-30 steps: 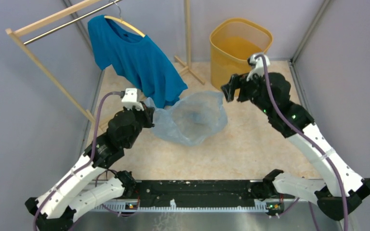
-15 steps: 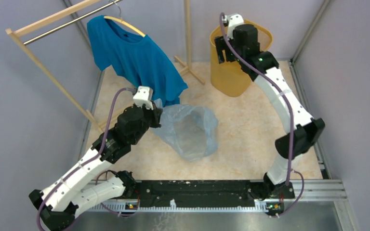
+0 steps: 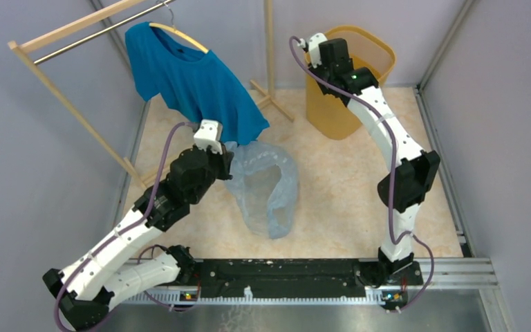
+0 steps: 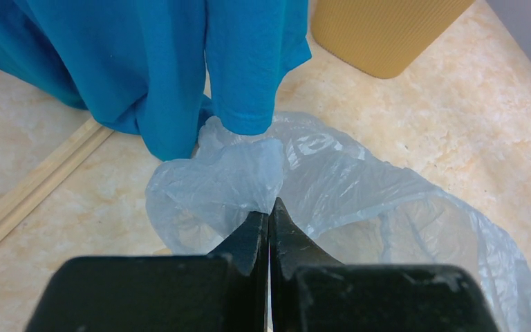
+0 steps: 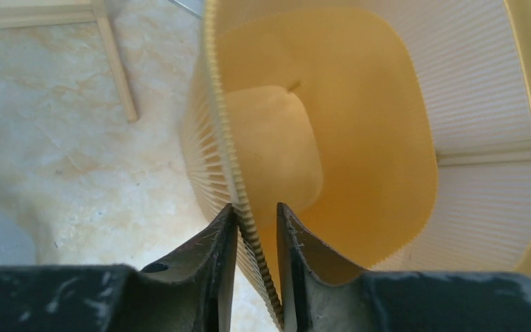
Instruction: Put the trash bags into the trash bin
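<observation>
Above the pale marbled tabletop between my two arms hangs the thin, translucent blue-grey plastic film bag [image 3: 266,190], crumpled and glossy. Its far edge is just beside the hem of the teal-blue T-shirt [image 3: 193,83] that hangs from the wooden clothes rack [image 3: 76,28]. The bag is well apart from the tall yellow-orange plastic wastebasket [image 3: 332,111] in the far right corner.

My left pincer [image 4: 269,207] is closed tight, finger against finger, with a bunched fold of the bag's edge pinched at the very tips. My right pincer [image 5: 256,211] straddles the near rim of the wastebasket, one finger outside the ribbed wall and one inside. It is closed down to a narrow slit that appears to clamp that wall.

I judge the film to be almost weightless, limp and slippery. It will sag and trail from whatever point I lift and may slide out of a shallow pinch. A gathered, several-layer bunch at the mouth edge is the best hold, and mine is close to that. The shirt hem so near could drag along. The wastebasket is stiff but light, so it may tip under my grip.
</observation>
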{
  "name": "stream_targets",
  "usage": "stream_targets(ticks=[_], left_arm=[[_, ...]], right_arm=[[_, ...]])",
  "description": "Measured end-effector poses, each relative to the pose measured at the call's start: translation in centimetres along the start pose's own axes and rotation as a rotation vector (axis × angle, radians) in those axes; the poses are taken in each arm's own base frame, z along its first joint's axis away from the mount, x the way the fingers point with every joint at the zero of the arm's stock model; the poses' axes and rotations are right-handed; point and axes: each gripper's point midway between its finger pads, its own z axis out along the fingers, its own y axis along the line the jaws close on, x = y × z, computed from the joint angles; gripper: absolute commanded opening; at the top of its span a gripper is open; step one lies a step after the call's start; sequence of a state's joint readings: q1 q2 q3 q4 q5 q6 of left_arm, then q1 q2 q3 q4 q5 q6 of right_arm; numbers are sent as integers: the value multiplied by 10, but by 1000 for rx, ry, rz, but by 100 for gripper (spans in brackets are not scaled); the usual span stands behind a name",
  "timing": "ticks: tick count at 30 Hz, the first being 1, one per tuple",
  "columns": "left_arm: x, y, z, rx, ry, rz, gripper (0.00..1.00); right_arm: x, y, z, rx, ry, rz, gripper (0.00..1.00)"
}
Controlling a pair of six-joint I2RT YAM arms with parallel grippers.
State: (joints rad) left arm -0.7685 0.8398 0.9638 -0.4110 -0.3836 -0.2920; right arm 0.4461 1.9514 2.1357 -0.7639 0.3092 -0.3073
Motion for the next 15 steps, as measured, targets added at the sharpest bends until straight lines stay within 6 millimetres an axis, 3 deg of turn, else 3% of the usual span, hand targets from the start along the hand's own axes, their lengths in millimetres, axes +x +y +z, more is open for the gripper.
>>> stream_targets(ticks=[5, 8, 12, 15], left_arm=[[2, 0, 3, -2, 9, 11, 0], [0, -1, 3, 0, 7, 17, 0], [-9, -2, 3, 4, -10, 38, 0], [-17, -3, 1, 9, -31, 54, 0]], right_arm=[[1, 2, -4, -14, 2, 4, 1], [10, 8, -13, -33, 44, 32, 0], [24, 19, -38, -55, 95, 28, 0], [27, 46, -66, -105, 105, 19, 0]])
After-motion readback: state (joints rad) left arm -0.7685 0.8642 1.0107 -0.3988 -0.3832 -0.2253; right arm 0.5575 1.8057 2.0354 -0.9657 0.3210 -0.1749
